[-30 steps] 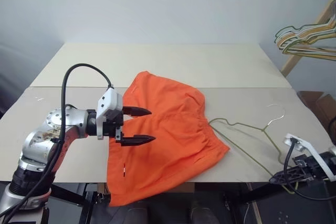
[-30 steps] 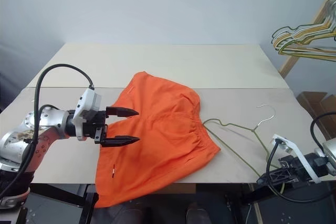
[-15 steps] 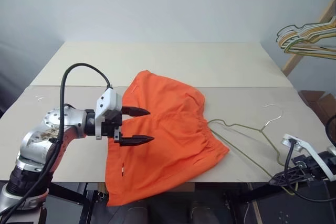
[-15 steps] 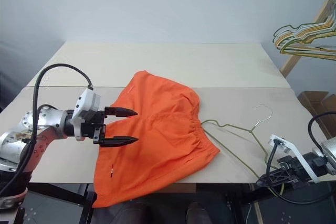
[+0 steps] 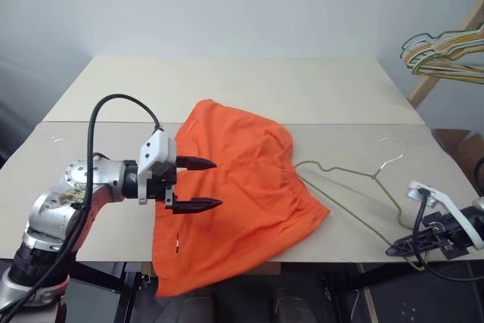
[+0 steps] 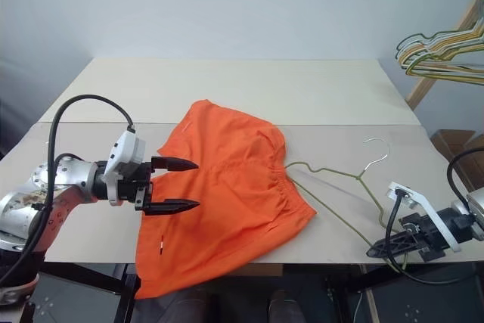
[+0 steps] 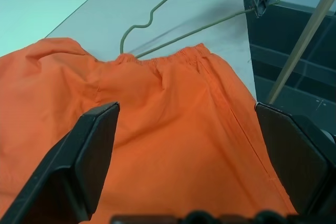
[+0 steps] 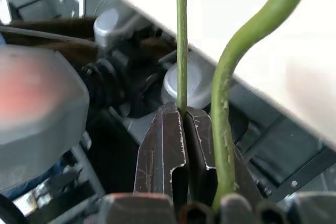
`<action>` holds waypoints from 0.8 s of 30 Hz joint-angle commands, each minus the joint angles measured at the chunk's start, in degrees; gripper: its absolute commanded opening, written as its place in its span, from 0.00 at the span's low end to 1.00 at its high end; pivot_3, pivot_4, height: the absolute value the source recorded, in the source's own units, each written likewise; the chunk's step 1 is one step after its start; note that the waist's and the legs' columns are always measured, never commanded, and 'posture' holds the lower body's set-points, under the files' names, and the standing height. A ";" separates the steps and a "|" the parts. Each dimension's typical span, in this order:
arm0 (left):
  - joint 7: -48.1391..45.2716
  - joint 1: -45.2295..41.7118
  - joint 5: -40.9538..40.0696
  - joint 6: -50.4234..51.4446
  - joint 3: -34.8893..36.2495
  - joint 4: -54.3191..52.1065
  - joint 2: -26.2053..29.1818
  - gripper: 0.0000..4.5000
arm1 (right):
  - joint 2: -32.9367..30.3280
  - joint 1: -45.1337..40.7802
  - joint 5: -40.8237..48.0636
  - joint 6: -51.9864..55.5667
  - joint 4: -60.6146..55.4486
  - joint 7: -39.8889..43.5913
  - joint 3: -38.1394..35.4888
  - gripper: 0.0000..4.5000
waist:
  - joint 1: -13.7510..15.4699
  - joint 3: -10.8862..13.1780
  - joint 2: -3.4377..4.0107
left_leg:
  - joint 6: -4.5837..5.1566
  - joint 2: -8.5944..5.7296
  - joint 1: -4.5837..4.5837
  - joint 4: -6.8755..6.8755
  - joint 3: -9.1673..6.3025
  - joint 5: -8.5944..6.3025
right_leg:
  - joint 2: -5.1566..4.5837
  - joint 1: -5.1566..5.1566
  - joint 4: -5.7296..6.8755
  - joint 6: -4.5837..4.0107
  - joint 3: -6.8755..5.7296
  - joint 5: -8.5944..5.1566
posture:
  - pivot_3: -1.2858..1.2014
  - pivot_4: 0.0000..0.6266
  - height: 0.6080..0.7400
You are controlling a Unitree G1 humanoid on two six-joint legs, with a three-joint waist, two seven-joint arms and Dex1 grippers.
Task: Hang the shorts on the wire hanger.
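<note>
**Hanger pinched at the desk edge, shorts waiting flat**

The shorts [image 5: 238,191] are spread on the desk [image 5: 227,85], with one leg draped over the near edge and the gathered waistband turned toward the wire hanger [image 5: 355,187]. The hanger is laid with its left end tucked in at that waistband, its hook pointing away from the robot and its lower corner reaching past the desk's near right edge. There the right gripper [image 8: 182,119] is seen with its fingers clenched on the thin wire, a single strand caught between the tips.

The left gripper [image 5: 203,184] is held above the left part of the shorts, its fingers [image 7: 89,150] spread wide and grasping nothing.

The shorts are judged to be light, limp and easily bunched, so a pinch on a single layer at the waistband or a leg hem is likely to serve best; a grip mid-panel would probably gather loose folds. The hanger is judged stiff but springy and thin, and it may swivel or slip in a tip pinch, so it is best moved slowly. A bunch of coloured hangers [image 5: 446,54] is hung at the far right, apart from the work.
</note>
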 commanded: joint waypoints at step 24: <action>0.23 0.34 0.48 -2.19 1.56 -1.71 1.69 1.00 | 10.75 -15.76 -1.50 0.49 13.34 3.39 8.04 0.00 | 0.78 0.28 -0.07 | 0.00 0.03 0.00 0.00 0.08 0.00 | 0.06 -0.05 -0.02 -0.02 0.09 0.04 | 0.55 0.15 1.00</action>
